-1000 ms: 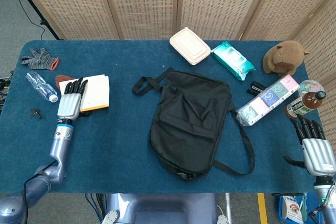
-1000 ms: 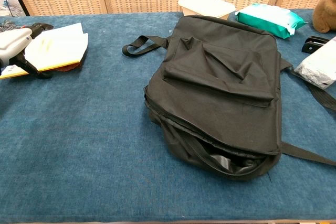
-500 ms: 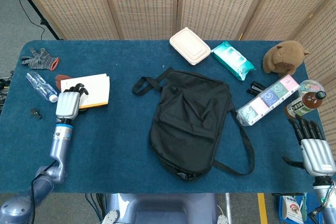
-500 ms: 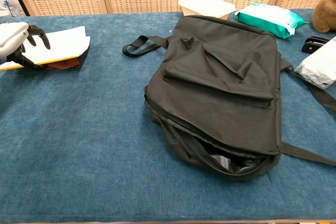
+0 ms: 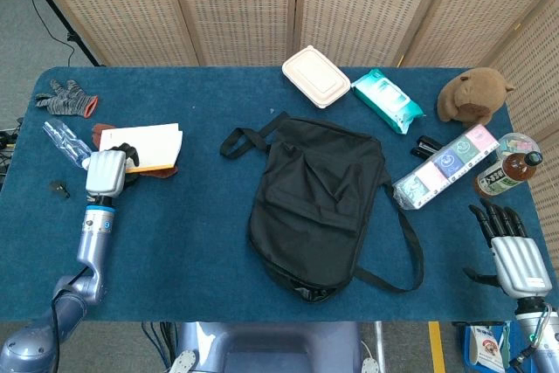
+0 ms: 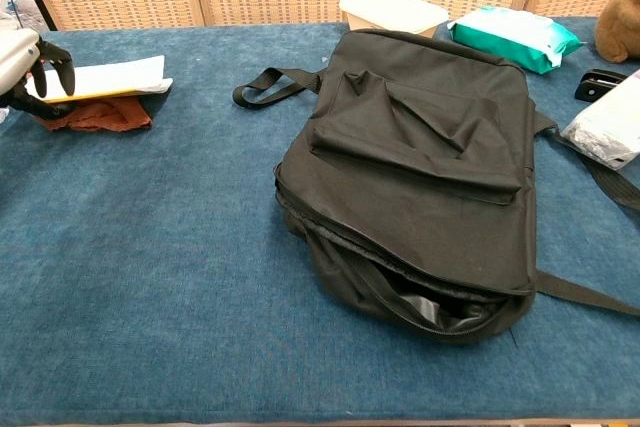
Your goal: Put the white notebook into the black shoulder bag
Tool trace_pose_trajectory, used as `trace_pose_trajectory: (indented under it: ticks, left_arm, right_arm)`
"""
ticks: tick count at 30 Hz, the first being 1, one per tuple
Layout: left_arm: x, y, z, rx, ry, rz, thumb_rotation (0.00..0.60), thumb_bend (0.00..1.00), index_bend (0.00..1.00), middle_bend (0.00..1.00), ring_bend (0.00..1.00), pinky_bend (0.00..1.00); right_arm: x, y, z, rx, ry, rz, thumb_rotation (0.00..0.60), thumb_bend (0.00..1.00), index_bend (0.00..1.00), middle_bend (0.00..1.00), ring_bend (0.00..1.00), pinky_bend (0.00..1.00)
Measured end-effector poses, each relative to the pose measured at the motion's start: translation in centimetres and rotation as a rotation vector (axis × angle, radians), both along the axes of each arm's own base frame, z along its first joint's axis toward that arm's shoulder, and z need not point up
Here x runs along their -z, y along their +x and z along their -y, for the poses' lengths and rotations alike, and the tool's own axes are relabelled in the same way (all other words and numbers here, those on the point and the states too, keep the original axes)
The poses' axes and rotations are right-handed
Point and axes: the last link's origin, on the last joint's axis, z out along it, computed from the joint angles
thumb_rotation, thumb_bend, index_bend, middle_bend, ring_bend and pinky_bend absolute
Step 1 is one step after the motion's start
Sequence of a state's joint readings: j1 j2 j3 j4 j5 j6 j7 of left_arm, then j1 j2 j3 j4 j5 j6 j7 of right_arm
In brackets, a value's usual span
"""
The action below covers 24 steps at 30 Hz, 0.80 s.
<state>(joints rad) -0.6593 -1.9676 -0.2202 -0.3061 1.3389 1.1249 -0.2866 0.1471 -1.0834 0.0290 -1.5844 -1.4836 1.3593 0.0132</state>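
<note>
One white notebook (image 5: pixel 144 143) is lying at the left end of the worktop (image 5: pixel 201 242), its near-left corner lifting off the cloth in the chest view, with a rust-brown object (image 6: pixel 98 115) showing beneath it. The left hand (image 5: pixel 106 172) is curling its dark fingers (image 6: pixel 52 65) around that corner, gripping the notebook's edge. One black shoulder bag (image 5: pixel 319 198) is sitting mid-worktop, well apart from the notebook, its strap (image 5: pixel 403 255) looping out to the right and a carry handle (image 5: pixel 249 137) pointing toward the notebook.

The right hand (image 5: pixel 511 251) is hovering off the worktop's near-right corner, fingers spread, holding nothing.

Count of the rest, head view: one grey glove (image 5: pixel 63 98), one clear plastic bottle (image 5: pixel 65 141) just left of the notebook, one small dark object (image 5: pixel 58 188), one cream lunch box (image 5: pixel 316 76), one teal wipes pack (image 5: pixel 387 100), one brown plush toy (image 5: pixel 474 95), one row of packaged items (image 5: pixel 444 168), one dark stapler-like thing (image 5: pixel 426 146), one brown sauce bottle (image 5: pixel 505 172).

Only the chest view is showing the bag's mouth (image 6: pixel 430 297) gaping open at the near end, glossy lining visible. Only the head view is showing the right hand, the glove and the bottles.
</note>
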Motion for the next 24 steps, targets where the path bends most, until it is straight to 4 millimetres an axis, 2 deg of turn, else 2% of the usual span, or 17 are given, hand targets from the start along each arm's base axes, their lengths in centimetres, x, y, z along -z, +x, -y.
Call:
trace_pose_trajectory:
  ticks: [5, 9, 15, 19, 24]
  left_arm:
    - [-1.2, 0.4, -0.6, 0.033, 0.026, -0.003, 0.600, 0.50, 0.76, 0.56, 0.61, 0.71]
    - [-2.1, 0.7, -1.0, 0.060, 0.039, -0.012, 0.600, 0.52, 0.77, 0.57, 0.62, 0.72]
    - [-3.8, 1.8, -2.0, 0.111, 0.061, -0.006, 0.600, 0.52, 0.78, 0.57, 0.62, 0.72]
    - [-5.0, 3.1, -2.6, 0.158, 0.075, 0.002, 0.600, 0.53, 0.78, 0.57, 0.62, 0.72]
    - [-6.2, 4.8, -2.8, 0.208, 0.083, 0.003, 0.600, 0.53, 0.78, 0.57, 0.62, 0.72]
  right_arm:
    - [0.5, 0.4, 0.4, -0.001, 0.082, 0.014, 0.600, 0.00, 0.05, 0.00, 0.00, 0.01]
    - [0.8, 1.9, 1.5, -0.021, 0.149, 0.069, 0.600, 0.00, 0.10, 0.01, 0.00, 0.07]
    - [2.3, 5.0, 3.6, -0.055, 0.272, 0.196, 0.600, 0.00, 0.13, 0.07, 0.00, 0.10]
    - [3.7, 8.0, 5.2, -0.097, 0.359, 0.262, 0.600, 0.00, 0.14, 0.09, 0.00, 0.11]
    - [4.7, 10.2, 5.4, -0.096, 0.424, 0.353, 0.600, 0.00, 0.15, 0.10, 0.00, 0.12]
